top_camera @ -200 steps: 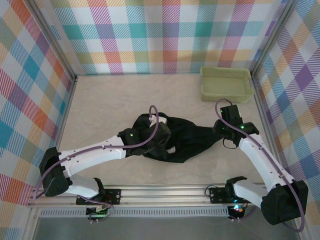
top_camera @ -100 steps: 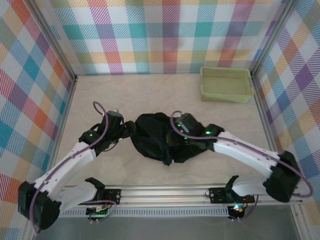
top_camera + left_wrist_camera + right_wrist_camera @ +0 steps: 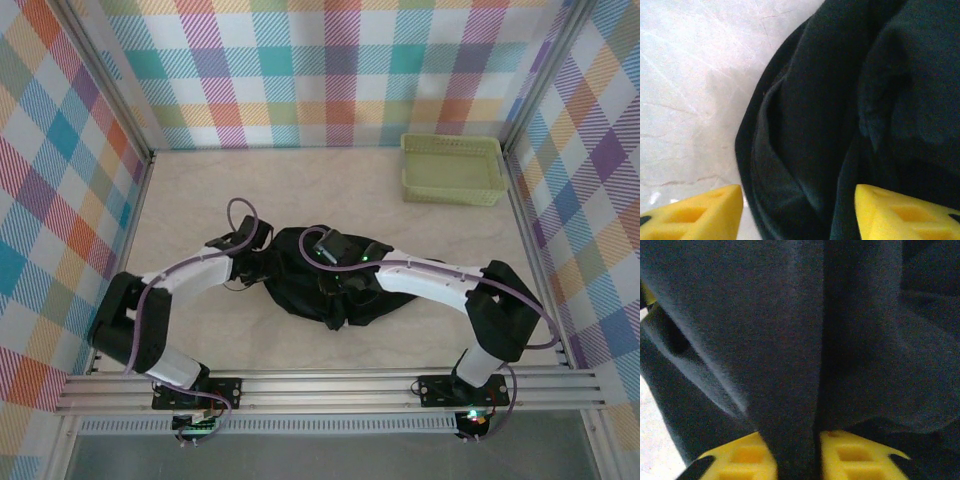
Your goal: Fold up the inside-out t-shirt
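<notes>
1. Overhead view: I saw the black soft-fabric t-shirt (image 3: 310,296) lying crumpled in a heap near the middle of the pale marble-patterned table (image 3: 200,200). Both arms reached in over it, one from each side.
2. Left gripper (image 3: 799,201): its yellow foam fingers (image 3: 700,212) stood spread wide. The rounded outer edge of the t-shirt ran between them. The finger on the left of that view was over bare table just beside the cloth. The other was over dark fabric. I noted no squeeze on the cloth.
3. A raised fold of the t-shirt lay just ahead of the left fingers, curving away from them.
4. Right gripper (image 3: 792,440): its yellow fingers (image 3: 850,456) were drawn close together, with a ridge of t-shirt fabric pinched between them. The ridge rose straight out ahead of the fingertips, and more cloth hung to either side.
5. A sliver of table showed low beside the left-hand finger in that view.
6. The pale green rectangular plastic basket (image 3: 452,168) sat in the far right corner, well apart from both sets of fingers and from the t-shirt.
</notes>
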Tool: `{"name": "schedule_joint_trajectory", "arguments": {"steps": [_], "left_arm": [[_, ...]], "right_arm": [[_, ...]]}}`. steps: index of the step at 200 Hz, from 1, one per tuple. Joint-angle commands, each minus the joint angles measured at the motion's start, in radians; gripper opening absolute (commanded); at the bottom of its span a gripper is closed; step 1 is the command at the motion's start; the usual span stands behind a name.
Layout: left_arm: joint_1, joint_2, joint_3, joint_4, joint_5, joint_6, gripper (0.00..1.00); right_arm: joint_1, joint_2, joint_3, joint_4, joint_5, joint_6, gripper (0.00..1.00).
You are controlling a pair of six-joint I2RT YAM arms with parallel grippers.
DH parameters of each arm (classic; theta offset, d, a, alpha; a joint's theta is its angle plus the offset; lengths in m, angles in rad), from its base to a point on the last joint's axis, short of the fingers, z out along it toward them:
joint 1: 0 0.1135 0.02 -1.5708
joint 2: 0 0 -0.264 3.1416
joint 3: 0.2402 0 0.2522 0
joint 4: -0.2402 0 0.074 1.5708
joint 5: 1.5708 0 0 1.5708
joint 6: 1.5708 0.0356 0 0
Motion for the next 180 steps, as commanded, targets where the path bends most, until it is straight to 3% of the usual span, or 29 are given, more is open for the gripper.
{"name": "schedule_joint_trajectory", "arguments": {"steps": [1, 25, 78, 107, 149, 180], "left_arm": [[0.009, 0.046, 0.035, 0.044, 0.025, 0.009, 0.51], [0.009, 0.078, 0.054, 0.045, 0.018, 0.012, 0.42], [0.009, 0.144, 0.087, 0.020, -0.063, 0.029, 0.00], [0.011, 0.081, 0.084, -0.016, -0.149, 0.035, 0.00], [0.032, -0.129, 0.082, -0.160, -0.354, 0.042, 0.00], [-0.030, -0.161, 0.157, -0.324, -0.389, 0.027, 0.33]], "right_arm": [[0.001, -0.113, 0.014, -0.017, 0.060, -0.017, 0.04], [-0.004, -0.279, -0.025, -0.022, 0.074, -0.049, 0.00], [-0.120, -0.597, -0.153, -0.106, 0.099, -0.023, 0.00], [-0.231, -0.683, -0.249, -0.124, 0.018, -0.005, 0.00], [-0.306, -0.645, -0.390, -0.116, -0.054, 0.086, 0.00], [-0.306, -0.616, -0.483, -0.034, -0.142, 0.166, 0.01]]}}
